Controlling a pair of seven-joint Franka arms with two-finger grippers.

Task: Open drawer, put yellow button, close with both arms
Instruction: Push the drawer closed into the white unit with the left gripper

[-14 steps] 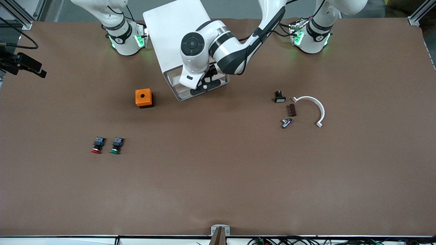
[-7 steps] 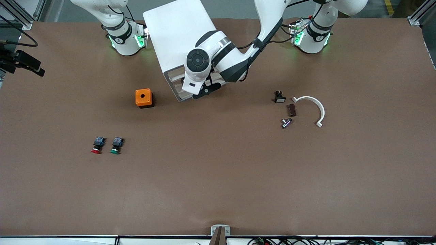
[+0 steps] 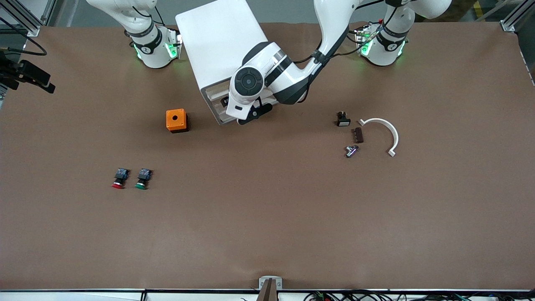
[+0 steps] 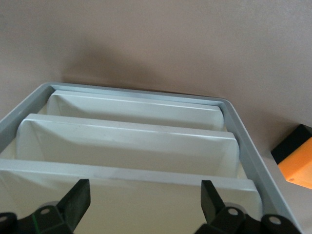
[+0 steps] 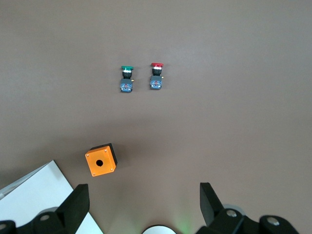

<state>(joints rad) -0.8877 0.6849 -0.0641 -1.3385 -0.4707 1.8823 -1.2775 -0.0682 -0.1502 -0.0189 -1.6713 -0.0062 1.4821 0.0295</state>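
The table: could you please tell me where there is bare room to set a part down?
Widest bare stretch: the table nearer the camera than the red button and green button. Crowded: small parts beside the white arc, and the cabinet front by the orange box.

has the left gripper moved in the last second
Yes. The left gripper, open, has shifted only slightly, staying at the cabinet front.
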